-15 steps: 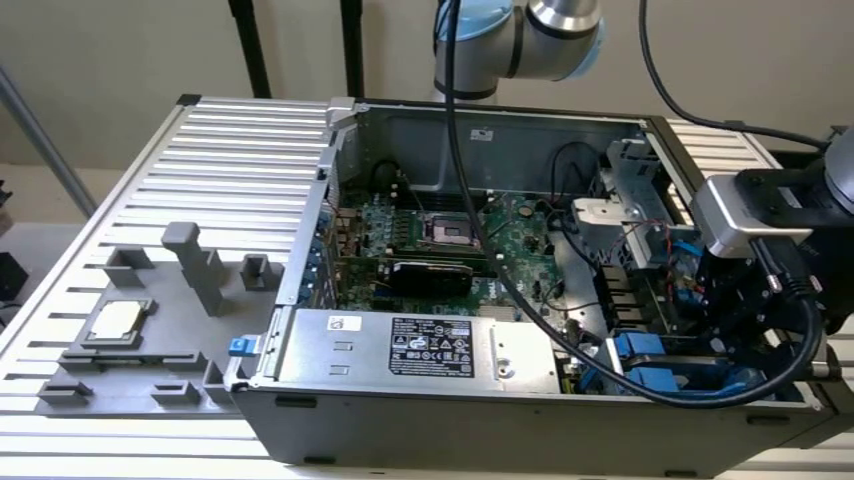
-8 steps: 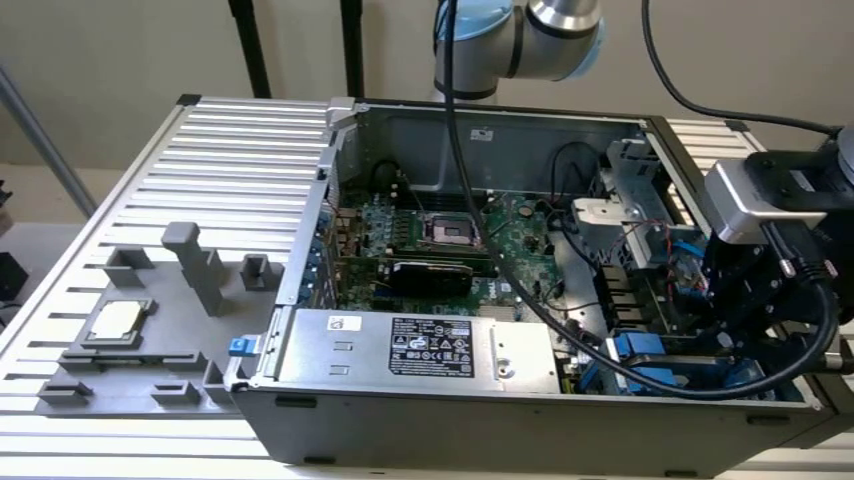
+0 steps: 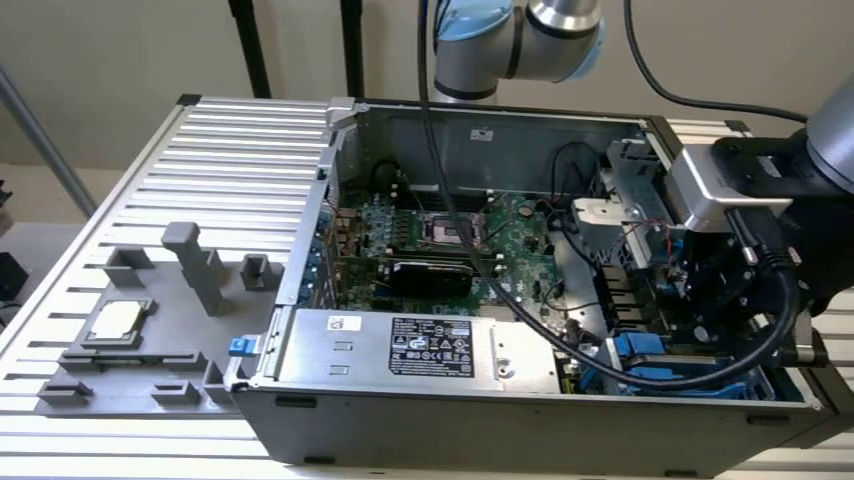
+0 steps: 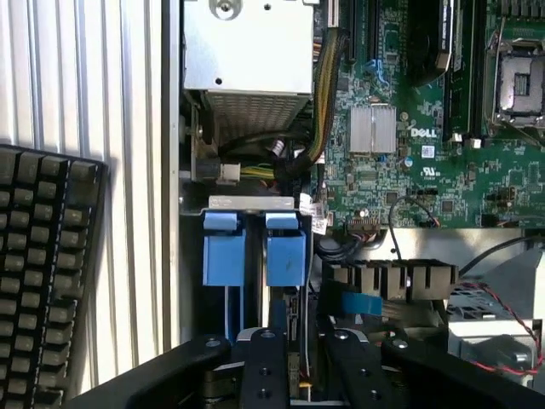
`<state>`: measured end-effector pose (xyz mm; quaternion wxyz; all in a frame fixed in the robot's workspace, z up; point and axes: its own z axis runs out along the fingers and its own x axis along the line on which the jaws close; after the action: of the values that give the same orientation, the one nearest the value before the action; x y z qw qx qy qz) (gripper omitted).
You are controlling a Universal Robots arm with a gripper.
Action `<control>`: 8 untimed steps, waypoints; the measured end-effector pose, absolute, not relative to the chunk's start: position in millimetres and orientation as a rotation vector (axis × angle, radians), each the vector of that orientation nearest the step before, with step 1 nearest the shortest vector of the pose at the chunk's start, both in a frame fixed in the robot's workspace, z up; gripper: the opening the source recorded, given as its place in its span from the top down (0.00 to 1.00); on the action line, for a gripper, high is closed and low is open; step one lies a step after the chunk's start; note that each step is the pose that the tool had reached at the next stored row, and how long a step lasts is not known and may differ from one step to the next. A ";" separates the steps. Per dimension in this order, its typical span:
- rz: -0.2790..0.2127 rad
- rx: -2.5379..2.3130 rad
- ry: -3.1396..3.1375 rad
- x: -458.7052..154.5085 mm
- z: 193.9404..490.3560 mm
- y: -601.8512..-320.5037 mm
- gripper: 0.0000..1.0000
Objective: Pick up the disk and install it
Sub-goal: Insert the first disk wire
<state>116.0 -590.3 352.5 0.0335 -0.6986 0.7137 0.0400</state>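
Note:
The disk (image 4: 253,249) stands edge-on in the drive bay at the corner of the open computer case (image 3: 334,160). Its two blue rail tabs show side by side under a silver lip. In the exterior view blue rails (image 3: 657,347) show in that bay at the case's near right corner. My gripper (image 4: 302,368) hangs just over the bay, beside the blue tabs. Its black fingers (image 4: 262,371) stand a little apart, open, and I see nothing clamped between them. The arm's black tool head (image 3: 727,290) hides the fingertips in the exterior view.
A silver power supply with a black label (image 3: 427,350) fills the case's near side, beside the green motherboard (image 3: 441,240). Thick black cables (image 3: 534,320) cross the case. A grey fixture holding a small square chip (image 3: 118,320) sits on the ribbed table. A black keyboard (image 4: 43,281) lies outside the case.

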 end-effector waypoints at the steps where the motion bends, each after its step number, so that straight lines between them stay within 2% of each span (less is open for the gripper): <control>1: 0.124 -2.149 2.195 111.5 352.4 -590.3 0.75; 8: 0.126 -2.147 2.194 84.0 353.2 -590.3 0.75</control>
<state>84.0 -590.3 353.2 0.0346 -0.6985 0.7136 0.0411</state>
